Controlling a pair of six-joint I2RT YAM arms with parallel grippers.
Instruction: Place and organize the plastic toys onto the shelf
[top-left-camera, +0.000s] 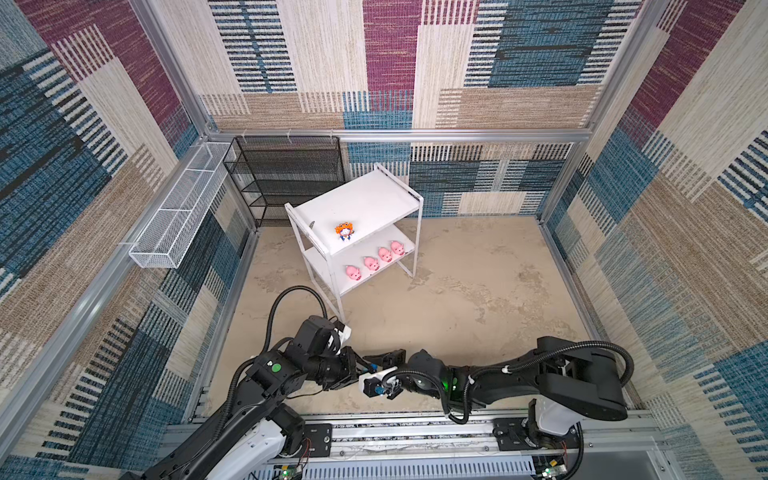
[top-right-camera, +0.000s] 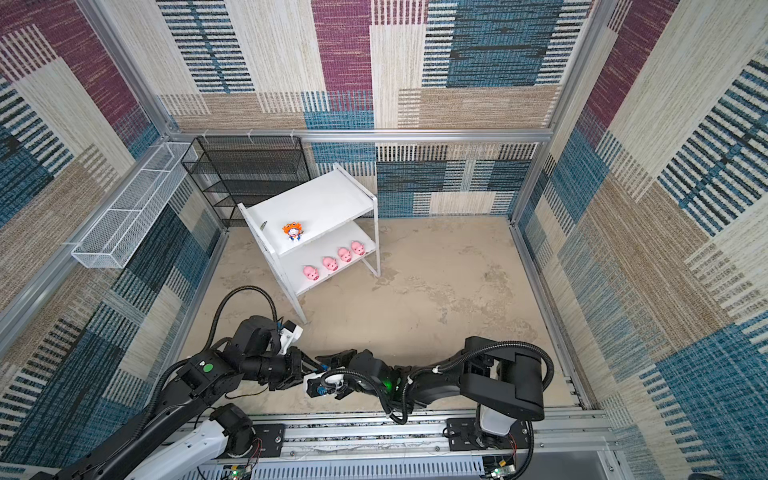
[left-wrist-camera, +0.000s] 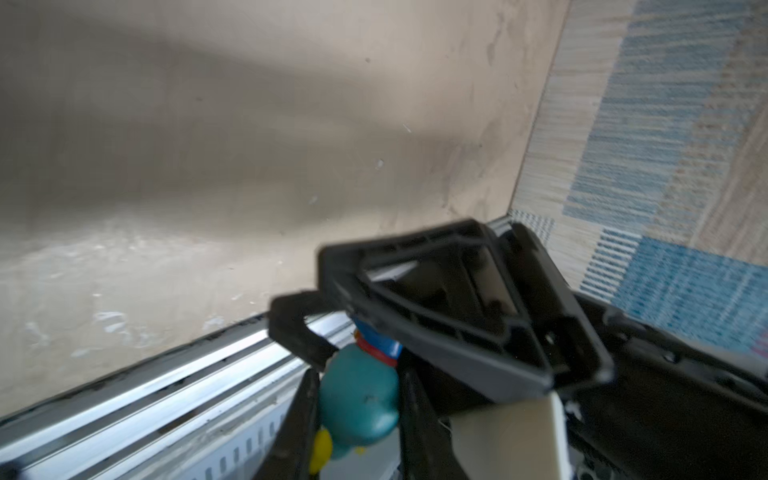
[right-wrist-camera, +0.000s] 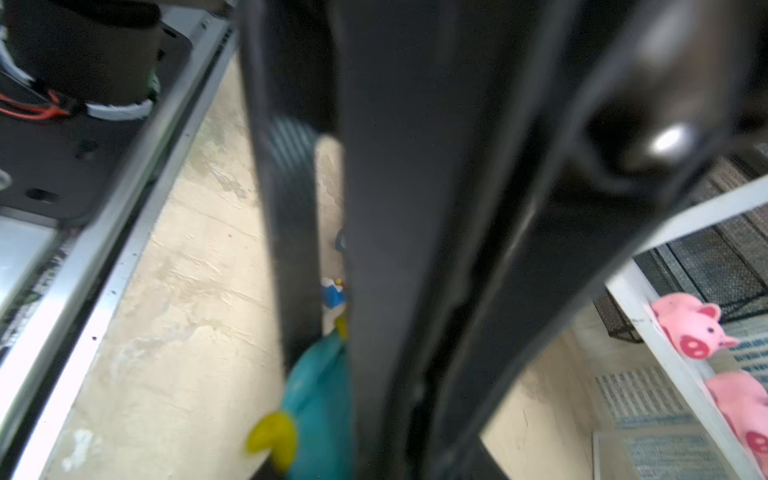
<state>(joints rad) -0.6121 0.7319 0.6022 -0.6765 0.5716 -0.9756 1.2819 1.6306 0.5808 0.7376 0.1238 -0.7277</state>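
- We see the blue-hooded figurine (left-wrist-camera: 357, 407) held over the tabletop (top-left-camera: 478, 291) near its front edge, well apart from the shelf (top-left-camera: 365, 199). It has a glossy teal hood with yellow bits, a red collar and a blue body.
- The left gripper (left-wrist-camera: 357, 380) is clamped on its hood.
- The right gripper (right-wrist-camera: 332, 328) is closing on its body.
- An orange-hooded figurine (top-left-camera: 344, 232) stands on the shelf's top board, and four pink pigs (top-left-camera: 370, 263) line the lower board.

I operate inside a robot test cell, a lab enclosure: aluminium extrusion frame (top-left-camera: 415, 135), walls clad in patterned carpet tiles (top-left-camera: 540, 62), stained beige floor (top-left-camera: 478, 291), slotted mounting rail (top-left-camera: 415, 432) along the near edge.
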